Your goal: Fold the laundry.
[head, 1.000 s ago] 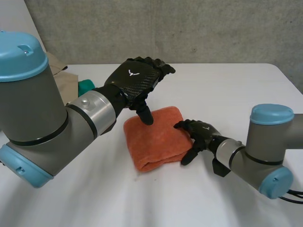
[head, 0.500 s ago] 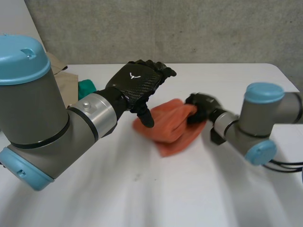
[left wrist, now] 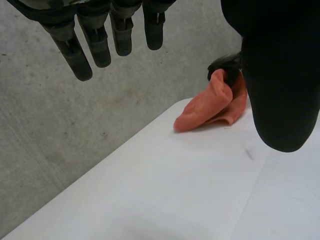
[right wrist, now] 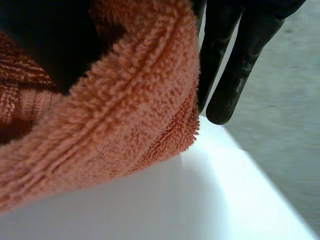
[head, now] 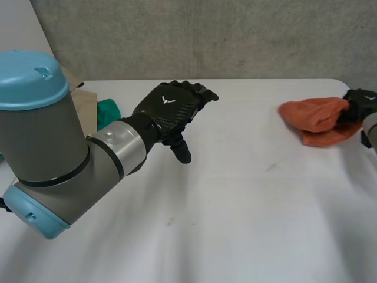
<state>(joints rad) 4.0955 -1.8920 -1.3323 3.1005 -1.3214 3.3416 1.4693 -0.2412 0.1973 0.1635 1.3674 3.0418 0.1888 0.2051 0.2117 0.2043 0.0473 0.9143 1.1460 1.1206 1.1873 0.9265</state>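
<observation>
Right hand (head: pixel 360 101): at the far right edge of the surface (head: pixel 235 206), thumb and fingers closed on one end of the orange towel (head: pixel 315 115).
Orange towel: a folded, bunched bundle near the back right corner, its free end pointing toward the middle and resting on the surface.
Left hand (head: pixel 171 107): held above the surface left of centre, fingers straight and spread, holding nothing, well apart from the towel.
Green cloth (head: pixel 108 111): at the rear left, beside the left arm.

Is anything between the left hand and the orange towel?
Nothing visible: only bare table lies between the left hand and the orange towel, which the right hand grips near the table's right edge. The green cloth lies off that path.
</observation>
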